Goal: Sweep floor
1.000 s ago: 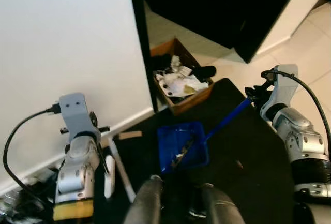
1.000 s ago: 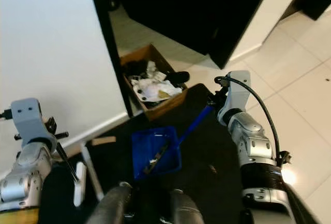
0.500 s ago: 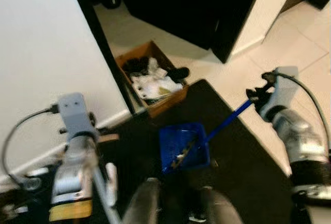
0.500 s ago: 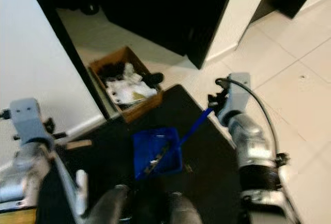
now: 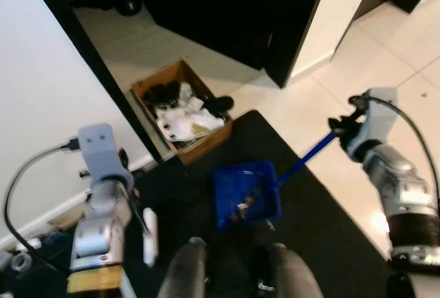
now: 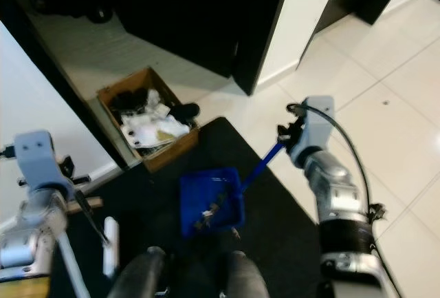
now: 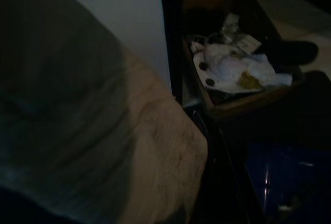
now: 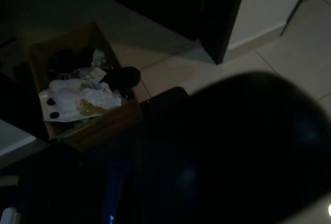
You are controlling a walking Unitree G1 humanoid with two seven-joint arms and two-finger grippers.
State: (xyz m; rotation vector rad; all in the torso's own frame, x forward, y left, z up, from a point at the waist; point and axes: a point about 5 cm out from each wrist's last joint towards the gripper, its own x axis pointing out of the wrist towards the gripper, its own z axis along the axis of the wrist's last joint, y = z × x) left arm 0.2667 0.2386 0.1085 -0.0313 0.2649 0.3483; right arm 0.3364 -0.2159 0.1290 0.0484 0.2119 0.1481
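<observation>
Since a second ago my head camera has swung, sliding the cardboard box [image 5: 181,111] left in frame. My right tool [image 5: 342,126] grips the blue dustpan [image 5: 246,193] by its long handle, pan on the black mat [image 5: 323,229] below it. Whether the left tool [image 5: 137,219], beside the white brush [image 5: 149,235], is wide or narrow, I cannot tell.

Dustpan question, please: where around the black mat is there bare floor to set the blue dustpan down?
The pale tiled floor right of the black mat, past the right gripper, lies bare. So does the grey strip behind the brown cardboard box. It is only black mat between that rubbish-filled box and the blue plastic dustpan.
</observation>
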